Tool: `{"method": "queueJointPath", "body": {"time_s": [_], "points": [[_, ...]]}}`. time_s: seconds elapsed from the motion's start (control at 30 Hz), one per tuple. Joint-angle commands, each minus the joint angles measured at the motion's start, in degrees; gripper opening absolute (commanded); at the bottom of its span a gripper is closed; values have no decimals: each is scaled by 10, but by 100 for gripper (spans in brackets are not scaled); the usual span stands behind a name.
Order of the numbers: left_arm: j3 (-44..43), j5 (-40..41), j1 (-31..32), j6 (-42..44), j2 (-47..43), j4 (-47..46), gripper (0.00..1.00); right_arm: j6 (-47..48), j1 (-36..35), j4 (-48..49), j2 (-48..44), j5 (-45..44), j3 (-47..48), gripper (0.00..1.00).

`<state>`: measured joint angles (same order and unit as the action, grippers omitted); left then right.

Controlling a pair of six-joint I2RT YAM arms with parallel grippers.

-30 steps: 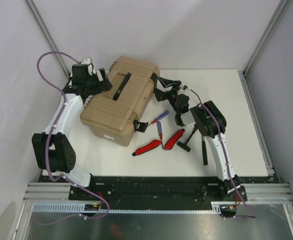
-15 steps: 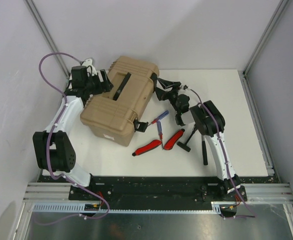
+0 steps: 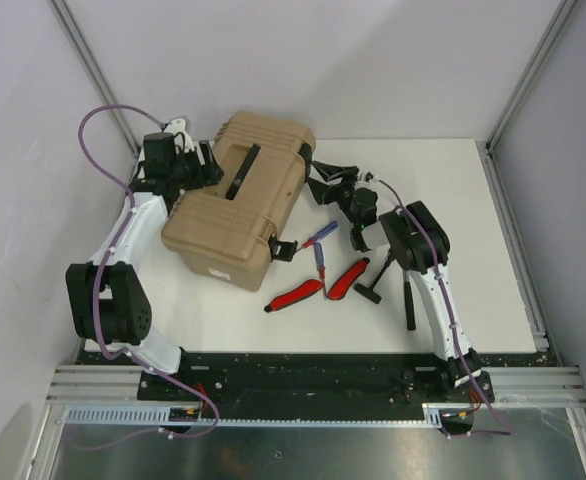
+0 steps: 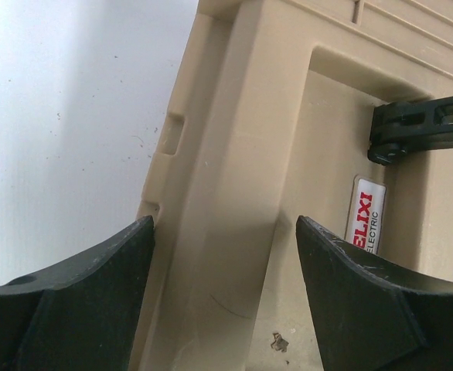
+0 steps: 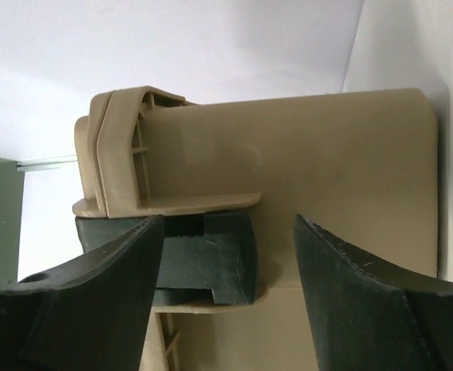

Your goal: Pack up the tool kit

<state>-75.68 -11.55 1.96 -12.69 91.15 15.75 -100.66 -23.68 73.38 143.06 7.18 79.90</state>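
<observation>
The tan toolbox (image 3: 235,205) lies closed at the table's back left, its black lid handle (image 3: 243,172) on top. My left gripper (image 3: 209,165) is at the box's far left side; in the left wrist view its jaws (image 4: 225,232) stand open astride a raised edge of the tan toolbox (image 4: 234,193). My right gripper (image 3: 320,182) is at the box's right end, open, with a black latch (image 5: 211,259) between its fingers. Two red-handled tools (image 3: 295,294) (image 3: 348,278), blue-red screwdrivers (image 3: 320,236) and a black tool (image 3: 409,300) lie loose on the table.
A black latch (image 3: 282,252) hangs loose on the box's near side. A small black hammer-like tool (image 3: 370,285) lies beside the red handles. Grey walls and frame posts close in at the left and back. Bare white table (image 3: 473,220) lies to the right.
Both grippers' jaws have narrowed. The right gripper has edged closer to the box's end, and the box has shifted slightly to the left.
</observation>
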Motion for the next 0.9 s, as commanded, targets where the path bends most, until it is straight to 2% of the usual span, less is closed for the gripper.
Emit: {"method": "queueJointPath", "body": {"time_s": [0.0, 0.13, 0.87], "points": [[35, -59, 36, -21, 31, 110, 78, 2, -52, 185, -13, 53, 23, 76], [35, -62, 41, -25, 32, 109, 77, 2, -61, 185, -13, 46, 23, 76], [55, -44, 82, 2, 37, 111, 71, 45, -53, 185, -48, 50, 64, 30]]}}
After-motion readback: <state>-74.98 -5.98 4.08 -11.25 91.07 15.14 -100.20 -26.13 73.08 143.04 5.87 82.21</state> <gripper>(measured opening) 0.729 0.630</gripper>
